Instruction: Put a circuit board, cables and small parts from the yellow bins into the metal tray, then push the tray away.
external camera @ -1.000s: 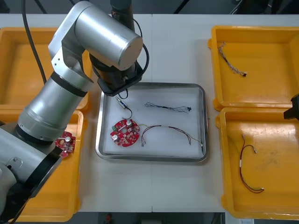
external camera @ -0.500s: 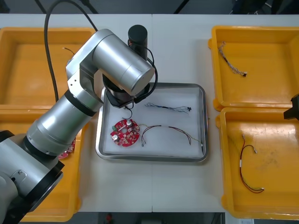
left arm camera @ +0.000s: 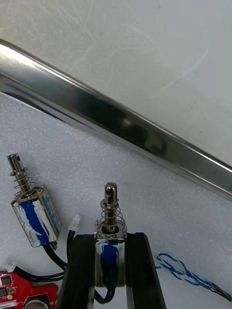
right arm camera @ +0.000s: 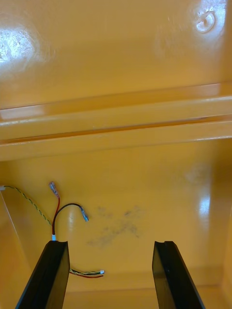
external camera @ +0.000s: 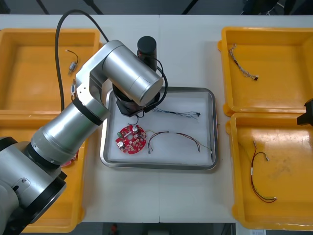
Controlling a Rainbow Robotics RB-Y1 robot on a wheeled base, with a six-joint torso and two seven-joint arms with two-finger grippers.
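Observation:
My left gripper (left arm camera: pixel 110 241) is shut on a small metal part (left arm camera: pixel 109 205) with a spring, a plunger and a blue wrap. It holds it just above the white inside of the metal tray (left arm camera: pixel 121 126), near the rim. A second small metal part (left arm camera: pixel 34 215) lies beside the fingers. In the front view my left arm (external camera: pixel 131 81) covers the far left corner of the tray (external camera: pixel 213 127). A red circuit board (external camera: pixel 130 138), a blue and white cable (external camera: pixel 176 113) and a red and black cable (external camera: pixel 178 138) lie in the tray. My right gripper (right arm camera: pixel 110 275) hangs open over a bin's floor.
The right far yellow bin (external camera: pixel 274 36) holds a cable (external camera: pixel 243 68). A red and black cable (external camera: pixel 259 176) lies in the right near bin (external camera: pixel 237 147). Small metal parts (external camera: pixel 73 55) lie in the left far bin (external camera: pixel 29 34). Bare table lies beyond the tray.
My left arm has swung right and brought its wrist over the tray's far left corner, uncovering the left far bin. The right arm has stayed still.

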